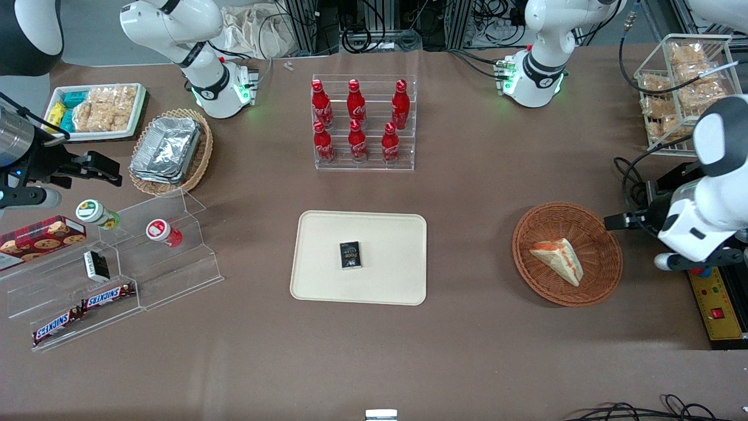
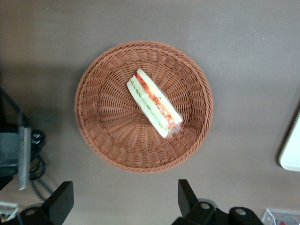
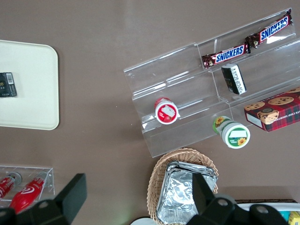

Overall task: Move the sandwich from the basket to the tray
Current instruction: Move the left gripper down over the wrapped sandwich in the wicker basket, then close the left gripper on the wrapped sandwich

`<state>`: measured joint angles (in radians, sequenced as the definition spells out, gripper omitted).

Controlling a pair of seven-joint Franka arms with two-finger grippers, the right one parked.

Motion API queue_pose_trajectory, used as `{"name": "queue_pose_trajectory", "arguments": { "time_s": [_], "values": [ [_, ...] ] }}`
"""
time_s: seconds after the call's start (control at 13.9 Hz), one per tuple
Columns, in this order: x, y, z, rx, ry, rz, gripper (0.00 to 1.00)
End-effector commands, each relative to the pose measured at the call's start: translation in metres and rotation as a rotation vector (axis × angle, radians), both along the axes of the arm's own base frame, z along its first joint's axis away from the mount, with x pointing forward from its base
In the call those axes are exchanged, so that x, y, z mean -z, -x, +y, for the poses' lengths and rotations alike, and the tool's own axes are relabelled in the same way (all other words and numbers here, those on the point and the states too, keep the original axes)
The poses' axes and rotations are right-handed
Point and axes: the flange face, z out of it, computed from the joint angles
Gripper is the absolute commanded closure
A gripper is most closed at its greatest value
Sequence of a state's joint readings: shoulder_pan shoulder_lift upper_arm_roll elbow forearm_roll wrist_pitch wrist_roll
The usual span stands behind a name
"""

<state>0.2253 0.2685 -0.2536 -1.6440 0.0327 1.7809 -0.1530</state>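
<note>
Sandwich (image 1: 558,258) lies in basket (image 1: 567,254); tray (image 1: 359,257) holds a dark packet (image 1: 350,255). Gripper (image 2: 124,201), wide open and empty, hangs above the basket; the wrist view shows the filling most clearly.

- Two brown chocolate bars (image 1: 82,310) in shiny wrappers, lying end to end on the lowest step of the clear acrylic stepped stand (image 1: 175,269), carry "SNICKERS" in blue block letters on white; the word reads plainly on both bars (image 3: 246,42) from the right wrist camera.
- The six red bottles (image 1: 356,120) with white script lettering stand in the clear acrylic rack; the script looks like Coca-Cola but is too small to read surely.
- The small black packet (image 1: 350,255) on the flat cream-beige rectangular tray (image 1: 397,289) bears pale print, possibly "Foce"; uncertain.
</note>
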Motion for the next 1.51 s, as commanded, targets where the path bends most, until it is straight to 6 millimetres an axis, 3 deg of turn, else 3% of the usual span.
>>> {"name": "queue_pose_trajectory", "arguments": {
  "time_s": [0.0,0.5,0.65,0.79,1.08,1.44],
  "values": [
    [0.029,0.010,-0.006,-0.122,0.000,-0.034,0.01],
    [0.100,0.003,-0.020,-0.550,-0.007,-0.098,0.01],
    [0.129,0.002,-0.023,-0.593,-0.016,-0.053,0.01],
    [0.144,0.000,-0.024,-0.642,-0.016,-0.049,0.01],
    [0.163,-0.003,-0.031,-0.681,-0.007,-0.050,0.01],
    [0.192,0.012,-0.031,-0.650,-0.046,-0.012,0.06]
  ]
}}
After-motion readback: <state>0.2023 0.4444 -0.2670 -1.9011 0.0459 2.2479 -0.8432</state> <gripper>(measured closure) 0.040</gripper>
